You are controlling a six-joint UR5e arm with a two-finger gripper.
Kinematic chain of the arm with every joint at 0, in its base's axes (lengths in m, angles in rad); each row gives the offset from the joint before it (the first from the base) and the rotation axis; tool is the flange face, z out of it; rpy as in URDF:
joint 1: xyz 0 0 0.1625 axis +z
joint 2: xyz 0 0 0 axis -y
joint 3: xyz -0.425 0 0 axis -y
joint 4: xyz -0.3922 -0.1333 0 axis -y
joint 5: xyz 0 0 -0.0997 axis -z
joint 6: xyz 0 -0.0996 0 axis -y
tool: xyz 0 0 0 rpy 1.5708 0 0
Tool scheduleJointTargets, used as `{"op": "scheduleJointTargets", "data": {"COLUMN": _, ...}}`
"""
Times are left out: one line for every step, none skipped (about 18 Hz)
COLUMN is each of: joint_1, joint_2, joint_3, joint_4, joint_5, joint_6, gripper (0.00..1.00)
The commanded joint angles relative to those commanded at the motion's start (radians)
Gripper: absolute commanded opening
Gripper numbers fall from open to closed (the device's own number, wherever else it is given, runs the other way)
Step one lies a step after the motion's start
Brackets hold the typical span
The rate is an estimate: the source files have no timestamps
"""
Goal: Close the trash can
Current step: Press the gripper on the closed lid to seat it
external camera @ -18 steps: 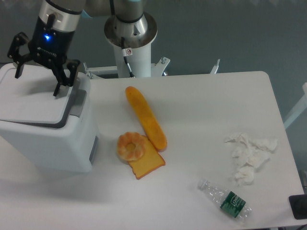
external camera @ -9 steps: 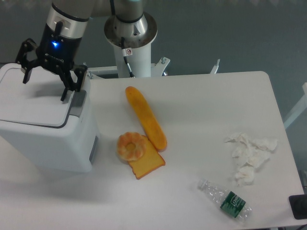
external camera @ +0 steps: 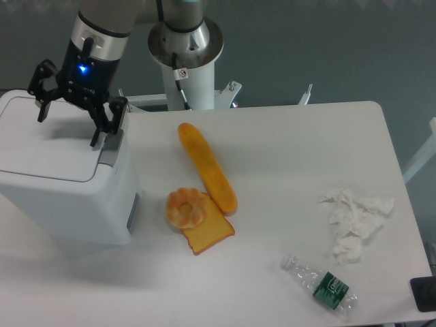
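Trash can [external camera: 65, 184] sits at far left of worktop [external camera: 286, 157], lid flat on top, looks shut. Tool [external camera: 68, 127] hangs over the lid's rear-right part w/ fingers spread apart, gripping nothing. On worktop to the right: long bread loaf [external camera: 207, 167], bun [external camera: 187, 208] on toast slice, crumpled tissue [external camera: 354, 221], plastic bottle [external camera: 320, 284].

Black claw [external camera: 66, 129], blue light, silver wrist
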Motion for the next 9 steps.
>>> {"op": "scheduleJointTargets", "data": {"joint_1": 0.0, "joint_2": 0.0, "joint_3": -0.002, "joint_4": 0.0, "joint_5": 0.002, "joint_6": 0.0, "gripper": 1.0}}
{"op": "scheduleJointTargets", "data": {"joint_1": -0.002, "joint_2": 0.0, "joint_3": -0.002, "joint_4": 0.0, "joint_5": 0.002, "joint_6": 0.0, "gripper": 1.0}}
{"op": "scheduleJointTargets", "data": {"joint_1": -0.002, "joint_2": 0.0, "joint_3": -0.002, "joint_4": 0.0, "joint_5": 0.002, "joint_6": 0.0, "gripper": 1.0}}
{"op": "scheduleJointTargets", "data": {"joint_1": -0.002, "joint_2": 0.0, "joint_3": -0.002, "joint_4": 0.0, "joint_5": 0.002, "joint_6": 0.0, "gripper": 1.0}}
{"op": "scheduleJointTargets", "data": {"joint_1": -0.002, "joint_2": 0.0, "joint_3": -0.003, "joint_4": 0.0, "joint_5": 0.002, "joint_6": 0.0, "gripper": 1.0}}
{"op": "scheduleJointTargets", "data": {"joint_1": -0.002, "joint_2": 0.0, "joint_3": -0.003, "joint_4": 0.0, "joint_5": 0.002, "joint_6": 0.0, "gripper": 1.0}}
{"op": "scheduleJointTargets", "data": {"joint_1": -0.002, "joint_2": 0.0, "joint_3": -0.005, "joint_4": 0.0, "joint_5": 0.002, "joint_6": 0.0, "gripper": 1.0}}
{"op": "scheduleJointTargets", "data": {"joint_1": -0.002, "joint_2": 0.0, "joint_3": -0.006, "joint_4": 0.0, "joint_5": 0.002, "joint_6": 0.0, "gripper": 1.0}}
{"op": "scheduleJointTargets", "data": {"joint_1": -0.002, "joint_2": 0.0, "joint_3": -0.006, "joint_4": 0.0, "joint_5": 0.002, "joint_6": 0.002, "gripper": 1.0}}
